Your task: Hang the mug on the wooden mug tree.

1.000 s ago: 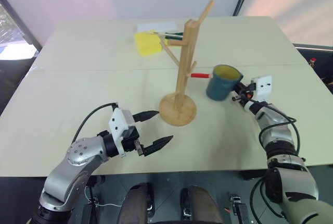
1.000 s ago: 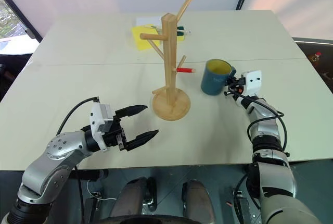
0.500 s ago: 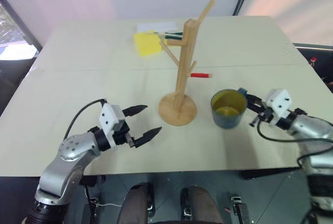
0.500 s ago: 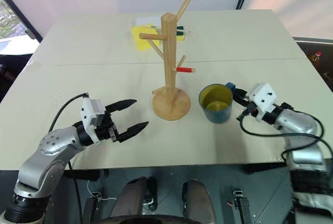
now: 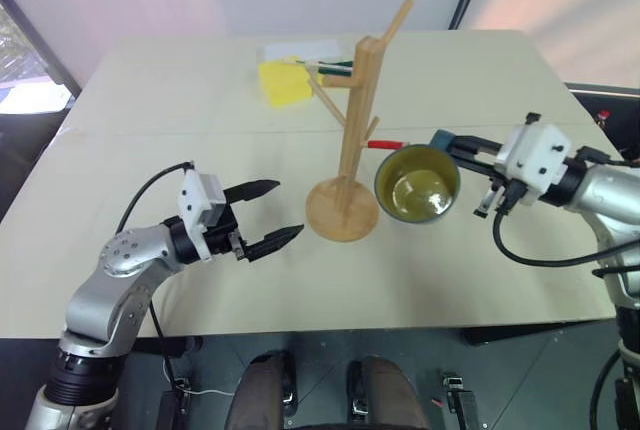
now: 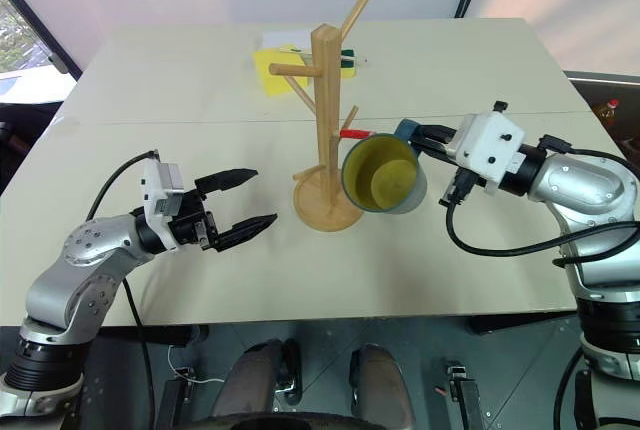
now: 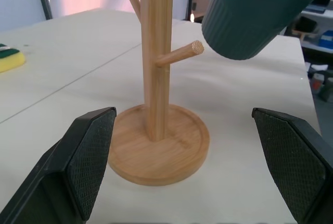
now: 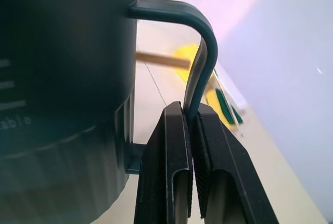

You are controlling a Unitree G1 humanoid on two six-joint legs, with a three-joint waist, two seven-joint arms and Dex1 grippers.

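**Right jaws clenched on the mug handle, left jaws spread wide**

Clamped together, the two black fingers of the right gripper (image 8: 190, 130) are pinching the thin loop handle of the mug (image 6: 382, 174) between them. The right arm is reaching in from the right edge of the table (image 6: 150, 80), with the gripper lying about level and pointing toward the wooden mug tree (image 6: 326, 120). The mug is hanging in the air above the table, just to the right of the tree's post and near its red-tipped peg (image 6: 350, 134). It is tipped over, so its long axis is leaning about halfway between upright and level and its yellow-green mouth is facing the near edge and up toward the head camera, while its handle is pointing away to the right.

The left gripper (image 6: 240, 206) is hovering low over the near left part of the table, level, with its jaws released and holding nothing, aiming at the tree's round base (image 7: 156, 148).
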